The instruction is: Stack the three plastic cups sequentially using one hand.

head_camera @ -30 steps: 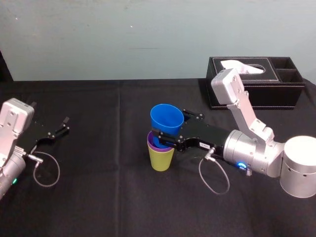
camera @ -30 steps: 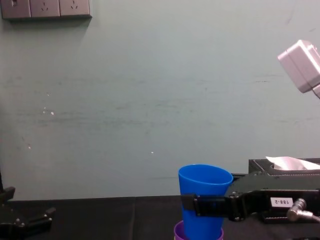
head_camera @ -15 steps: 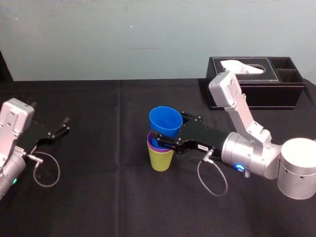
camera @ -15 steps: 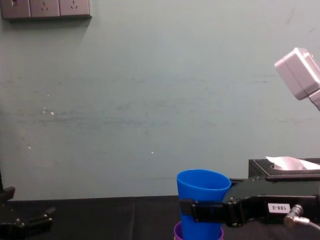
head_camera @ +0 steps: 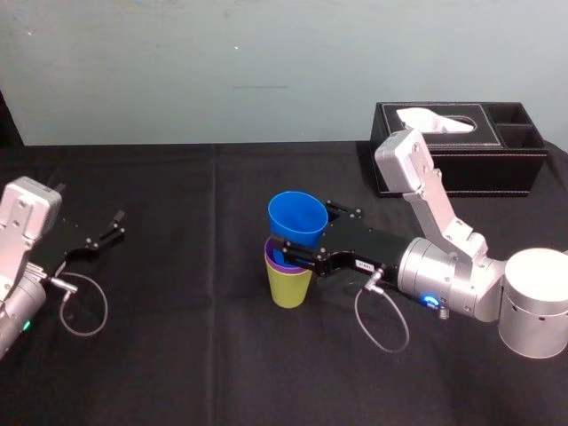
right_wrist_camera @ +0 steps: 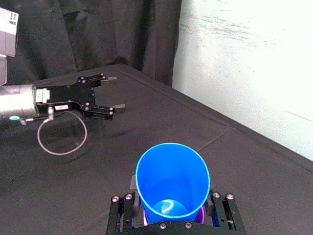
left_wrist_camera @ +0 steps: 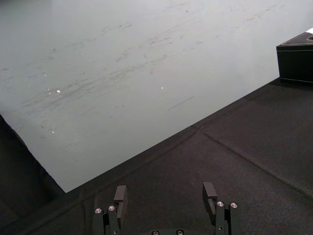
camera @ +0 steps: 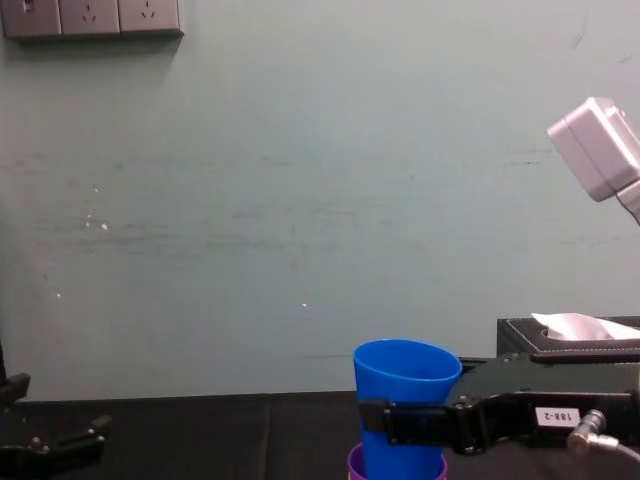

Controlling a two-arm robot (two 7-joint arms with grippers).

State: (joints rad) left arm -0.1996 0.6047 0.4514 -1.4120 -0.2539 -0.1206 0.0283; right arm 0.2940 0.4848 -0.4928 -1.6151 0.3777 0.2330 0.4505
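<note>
Head view: the right gripper (head_camera: 306,229) reaches out in front and to the left of the black leather tissue box (head_camera: 461,160), its jaws grasping the blue tapered plastic cup (head_camera: 297,217) about the middle of its wall. Against a second ago the blue cup sits a little lower, with its base now inside the mouth of the purple plastic cup (head_camera: 277,260). The purple cup is itself nested in the yellow-green plastic cup (head_camera: 290,286), which stands on the black-clothed bench (head_camera: 195,337). The left gripper (head_camera: 106,232) is parked far to the left of the tissue box.

Chest view: the blue cup (camera: 405,385) shows left of the tissue box (camera: 560,345), its rim slightly lower than a second ago and almost level with half a second ago. The right gripper (camera: 400,422) bands it just above the purple rim (camera: 357,462).

Right wrist view: the blue cup (right_wrist_camera: 172,181) stands between the clenched jaws, and purple (right_wrist_camera: 200,214) peeps out around its foot. Beyond it the left gripper (right_wrist_camera: 116,92) lies idle.

Left wrist view: the left gripper (left_wrist_camera: 165,193) has its jaws released, with nothing between them, and the tissue box (left_wrist_camera: 296,61) is far off.

By my reading the descent has nearly stopped. The third cup is entering the stack, so what remains is to seat it fully and let go.
</note>
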